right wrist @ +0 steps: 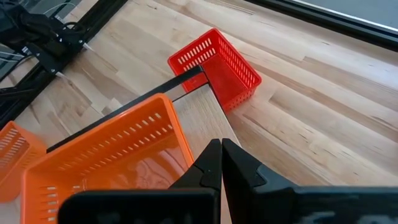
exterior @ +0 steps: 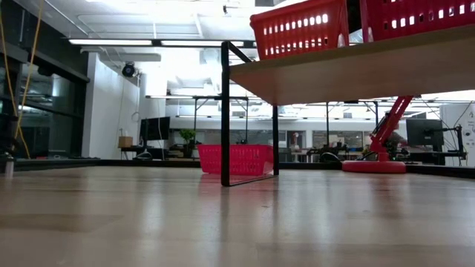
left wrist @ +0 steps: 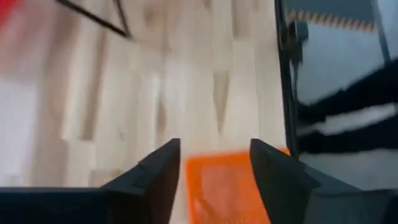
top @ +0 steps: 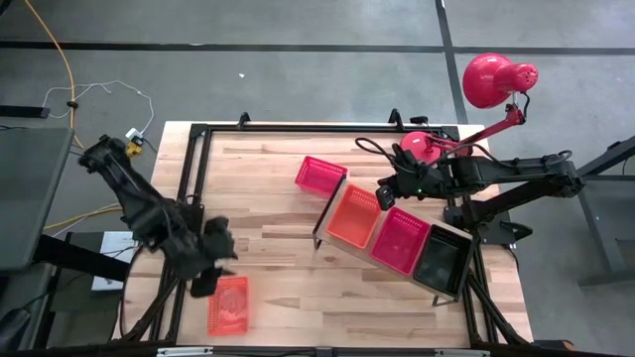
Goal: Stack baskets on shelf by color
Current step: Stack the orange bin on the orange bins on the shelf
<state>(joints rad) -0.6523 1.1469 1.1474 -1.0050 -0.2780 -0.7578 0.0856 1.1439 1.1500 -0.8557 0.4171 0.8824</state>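
Five baskets in view. Three sit on the shelf [top: 342,248]: orange [top: 353,218], red [top: 401,241], black [top: 442,260]. One red basket [top: 319,176] rests on the surface just beyond the shelf's far end. One orange basket [top: 228,302] lies near-left, under the left hand [left wrist: 214,165], fingers spread. Right hand [right wrist: 221,163], fingers pressed together, hovers over the shelf's orange basket. Likely light, springy mesh; grip a rim wall.

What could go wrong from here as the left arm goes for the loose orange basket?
The orange basket lies at the table's near edge, so a nudge from the left gripper could push it off. The right gripper hangs over the shelf, fingers shut, so a lowered arm could knock the shelf's orange basket.
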